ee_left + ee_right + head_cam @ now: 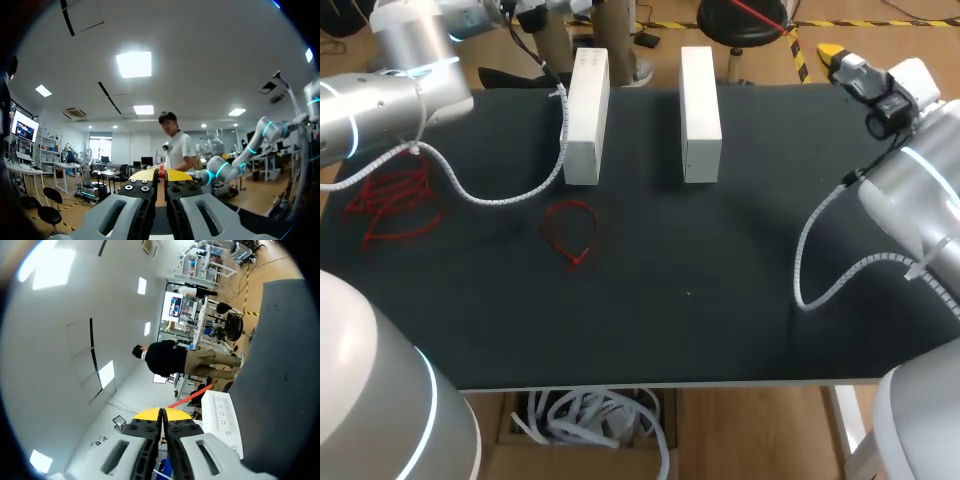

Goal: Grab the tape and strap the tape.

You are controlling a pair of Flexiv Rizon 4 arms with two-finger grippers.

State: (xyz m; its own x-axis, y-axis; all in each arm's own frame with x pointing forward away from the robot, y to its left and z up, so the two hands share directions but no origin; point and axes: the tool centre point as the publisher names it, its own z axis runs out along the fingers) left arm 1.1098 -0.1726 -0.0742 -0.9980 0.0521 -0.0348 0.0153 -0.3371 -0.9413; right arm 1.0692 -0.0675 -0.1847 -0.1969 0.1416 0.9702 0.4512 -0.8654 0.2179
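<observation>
Red tape (574,261), close to right claw (163,414)

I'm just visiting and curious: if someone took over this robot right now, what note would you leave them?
Left gripper: shut; a red sliver shows between its tips, I cannot tell what.
Right gripper: shut, seemingly empty.
Things: a looped red zip tie lies on the black table, in front of the left white block; a pile of red zip ties lies at the left.
Done: one tie looks closed into a loop.
Left: probably grabbing and strapping the pile.
</observation>
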